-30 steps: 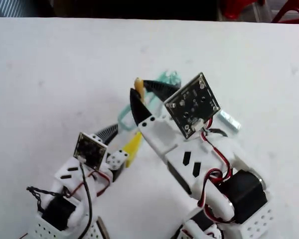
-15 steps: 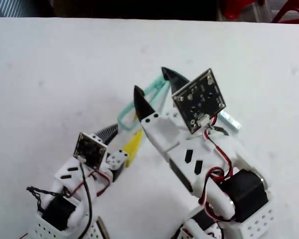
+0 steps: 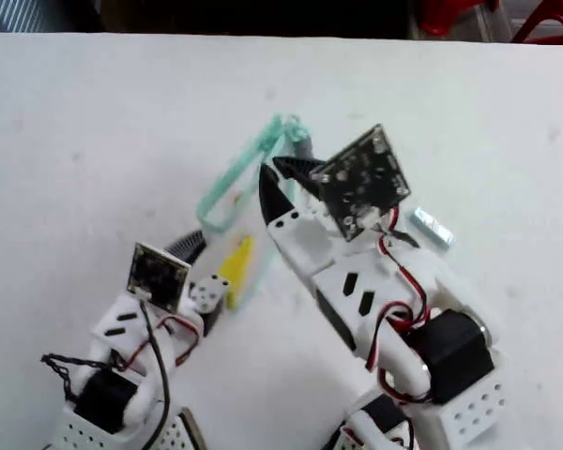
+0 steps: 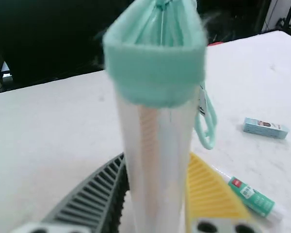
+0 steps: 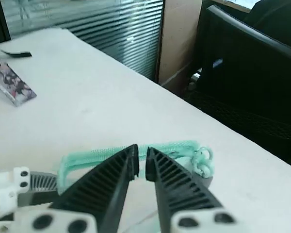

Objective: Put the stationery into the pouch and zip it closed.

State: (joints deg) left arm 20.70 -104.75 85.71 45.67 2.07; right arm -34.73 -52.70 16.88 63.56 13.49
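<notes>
A see-through pouch (image 3: 227,192) with a teal zip edge lies slanted on the white table. My left gripper (image 3: 211,253) is shut on its near end, and in the left wrist view the pouch (image 4: 157,73) stands between the grey and yellow fingers (image 4: 208,194). My right gripper (image 3: 274,171) sits at the pouch's side near its far end. Its black fingers are shut, tips almost touching (image 5: 141,154), with the pouch's teal edge (image 5: 87,156) just behind them. A teal-and-white stick (image 4: 252,196) and a small teal box (image 4: 266,127) lie on the table outside the pouch.
The small teal box (image 3: 432,227) lies just right of the right arm. A card (image 5: 12,82) stands on the table farther off. Dark chairs and window blinds lie beyond the table edge. Open table stretches to the far left and far right.
The right gripper went from wide open to shut and dropped beside the pouch. The pouch and the left arm shifted left, and the pouch's far end swung away.
</notes>
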